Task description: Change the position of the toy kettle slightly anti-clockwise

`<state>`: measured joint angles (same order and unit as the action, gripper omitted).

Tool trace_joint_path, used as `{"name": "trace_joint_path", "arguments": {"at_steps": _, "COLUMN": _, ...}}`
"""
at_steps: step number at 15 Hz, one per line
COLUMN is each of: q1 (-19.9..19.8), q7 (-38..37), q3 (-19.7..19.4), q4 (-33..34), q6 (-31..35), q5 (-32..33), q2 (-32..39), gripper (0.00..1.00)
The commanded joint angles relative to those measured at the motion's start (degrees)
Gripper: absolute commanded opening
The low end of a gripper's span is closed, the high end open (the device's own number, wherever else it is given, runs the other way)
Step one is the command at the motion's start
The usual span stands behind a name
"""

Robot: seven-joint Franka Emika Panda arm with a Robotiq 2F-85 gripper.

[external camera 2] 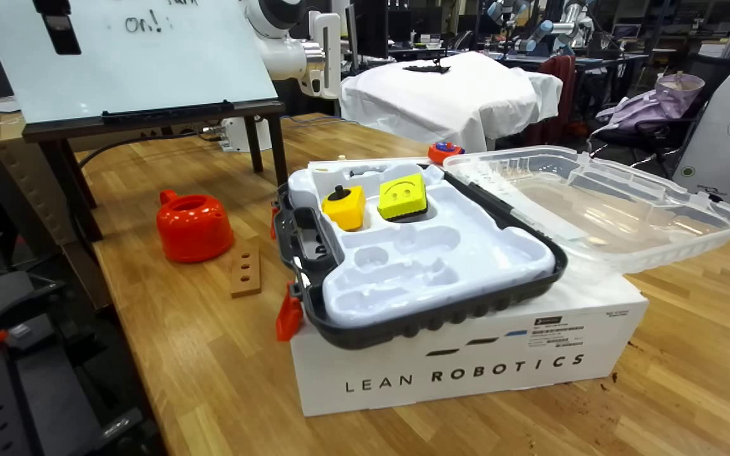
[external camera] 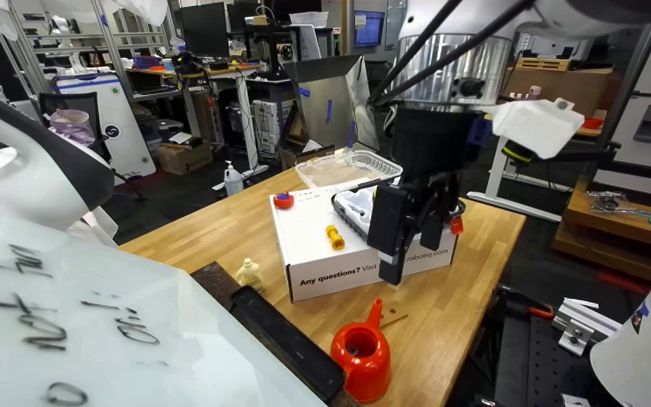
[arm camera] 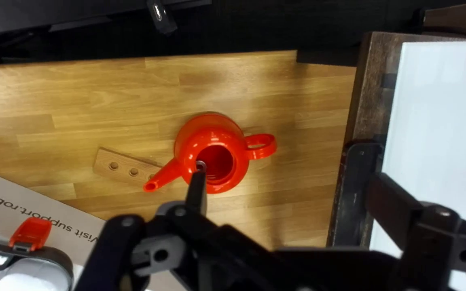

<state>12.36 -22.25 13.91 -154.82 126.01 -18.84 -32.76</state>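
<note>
The orange-red toy kettle (external camera: 379, 362) stands upright on the wooden table. It also shows in the other views (external camera 2: 194, 237) (arm camera: 206, 133). In the wrist view its spout points lower left, over the end of a wooden block, and its looped handle points right. The kettle has no lid. My gripper (arm camera: 291, 186) is open and empty, with its fingers wide apart. Its left finger overlaps the kettle's near rim in the wrist view, but in an exterior view the gripper (external camera: 413, 257) hangs well above the table, apart from the kettle, in front of the white box.
The wooden block with holes (external camera 2: 246, 275) lies beside the kettle. The white box (external camera 2: 466, 373) carries an open case (external camera 2: 530, 285). The whiteboard (arm camera: 431, 101) on its dark stand is on the handle side. The table edge (arm camera: 217, 56) runs close behind the kettle.
</note>
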Motion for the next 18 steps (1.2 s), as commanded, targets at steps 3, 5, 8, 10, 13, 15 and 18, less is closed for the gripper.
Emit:
{"name": "trace_joint_path", "arguments": {"at_steps": 3, "q1": -1.63, "q7": -5.78, "q3": 0.54, "q4": 0.5, "q6": 0.35, "q5": -0.01, "q2": 2.49, "gripper": 1.0}}
{"name": "trace_joint_path", "arguments": {"at_steps": 5, "q1": -1.93, "q7": -7.99, "q3": 0.68, "q4": 1.11, "q6": 0.72, "q5": -0.07, "q2": 3.75, "gripper": 1.0}}
{"name": "trace_joint_path", "arguments": {"at_steps": 8, "q1": -1.93, "q7": -8.61, "q3": 0.72, "q4": 1.33, "q6": 0.73, "q5": -0.08, "q2": 3.97, "gripper": 1.0}}
{"name": "trace_joint_path", "arguments": {"at_steps": 10, "q1": -1.93, "q7": -8.66, "q3": 0.73, "q4": 1.33, "q6": 0.73, "q5": -0.08, "q2": 3.97, "gripper": 1.0}}
{"name": "trace_joint_path", "arguments": {"at_steps": 13, "q1": -1.93, "q7": -8.68, "q3": 0.73, "q4": 1.34, "q6": 0.73, "q5": -0.08, "q2": 3.98, "gripper": 1.0}}
{"name": "trace_joint_path", "arguments": {"at_steps": 15, "q1": -2.44, "q7": -10.02, "q3": 1.04, "q4": 1.33, "q6": 1.63, "q5": -0.02, "q2": 4.28, "gripper": 1.0}}
{"name": "trace_joint_path", "arguments": {"at_steps": 18, "q1": -2.3, "q7": -10.43, "q3": 0.01, "q4": 2.29, "q6": 1.74, "q5": -2.05, "q2": 6.78, "gripper": 1.0}}
